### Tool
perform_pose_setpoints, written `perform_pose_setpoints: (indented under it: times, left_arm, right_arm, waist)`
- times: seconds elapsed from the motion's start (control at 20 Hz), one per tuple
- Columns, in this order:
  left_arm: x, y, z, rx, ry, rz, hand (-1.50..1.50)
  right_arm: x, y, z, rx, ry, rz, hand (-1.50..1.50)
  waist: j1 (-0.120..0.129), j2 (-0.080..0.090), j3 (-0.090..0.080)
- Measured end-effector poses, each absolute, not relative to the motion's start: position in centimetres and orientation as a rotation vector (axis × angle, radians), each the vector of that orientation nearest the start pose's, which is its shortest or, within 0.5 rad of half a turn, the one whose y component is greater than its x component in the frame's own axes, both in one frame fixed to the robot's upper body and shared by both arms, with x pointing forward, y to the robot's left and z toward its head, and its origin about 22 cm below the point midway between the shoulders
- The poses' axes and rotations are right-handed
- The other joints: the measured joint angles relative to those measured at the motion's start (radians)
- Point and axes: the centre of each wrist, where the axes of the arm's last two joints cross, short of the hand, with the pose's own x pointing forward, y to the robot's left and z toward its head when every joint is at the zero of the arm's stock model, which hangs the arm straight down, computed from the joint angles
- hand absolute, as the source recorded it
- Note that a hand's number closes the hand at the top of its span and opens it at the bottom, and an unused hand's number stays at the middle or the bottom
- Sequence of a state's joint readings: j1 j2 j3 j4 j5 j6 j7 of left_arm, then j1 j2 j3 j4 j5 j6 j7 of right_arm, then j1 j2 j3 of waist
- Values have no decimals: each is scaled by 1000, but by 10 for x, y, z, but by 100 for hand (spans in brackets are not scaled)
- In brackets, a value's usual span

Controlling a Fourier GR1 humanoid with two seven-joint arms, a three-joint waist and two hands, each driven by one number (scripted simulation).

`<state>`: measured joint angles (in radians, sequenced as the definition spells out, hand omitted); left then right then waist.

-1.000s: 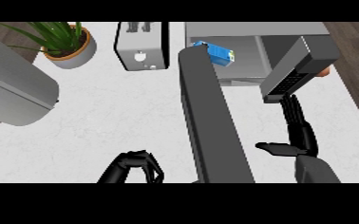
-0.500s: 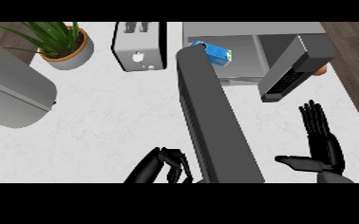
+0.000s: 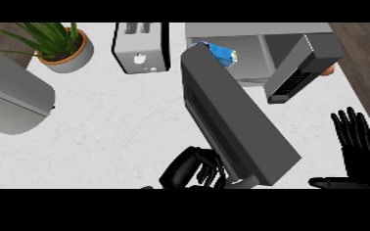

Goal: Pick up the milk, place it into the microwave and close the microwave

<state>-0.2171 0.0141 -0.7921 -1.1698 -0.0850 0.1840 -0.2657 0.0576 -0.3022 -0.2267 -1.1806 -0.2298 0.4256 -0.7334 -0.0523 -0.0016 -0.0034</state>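
Lower and further right than a moment ago, my right hand (image 3: 352,144) holds its fingers straight and spread, touching nothing. My left hand (image 3: 189,168) curls against the open microwave door (image 3: 235,122). The milk (image 3: 219,53) sits inside the microwave (image 3: 271,46)

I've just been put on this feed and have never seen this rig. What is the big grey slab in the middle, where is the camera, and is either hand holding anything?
The camera sits at the robot's head, looking steeply down at a white counter. The big grey slab is the microwave's open door, swung out toward the robot; it hides what lies beyond its end. The blue and white milk carton shows just past its far end, at the microwave's opening. The right hand rests open at the lower right, holding nothing. A toaster, a potted plant and a grey appliance stand to the left.
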Motion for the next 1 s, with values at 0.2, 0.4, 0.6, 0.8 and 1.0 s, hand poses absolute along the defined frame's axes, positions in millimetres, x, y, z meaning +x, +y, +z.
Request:
perform_pose_setpoints:
  times: [0.2, 0.4, 0.6, 0.8, 1.0]
  left_arm:
    - [218, 39, -58, -341, -1616, -798, 150]
    - [229, 29, -52, -300, -1636, -814, 150]
    - [245, 21, -42, -253, -1637, -795, 150]
    - [261, 16, -27, -218, -1675, -710, 150]
    - [274, 13, -9, -217, -1775, -561, -150]
  right_arm:
    - [199, -379, -39, 173, -1963, 22, -150]
    - [195, -374, -23, 237, -1972, 55, -150]
    - [199, -372, -7, 286, -1988, 97, -150]
    - [207, -367, 7, 322, -2013, 135, -150]
    - [214, -366, 20, 339, -2047, 164, -150]
  waist:
    - [-25, 5, -1]
    - [-56, 10, -1]
    - [-96, 19, -2]
    - [-131, 30, -4]
    - [-163, 40, -7]
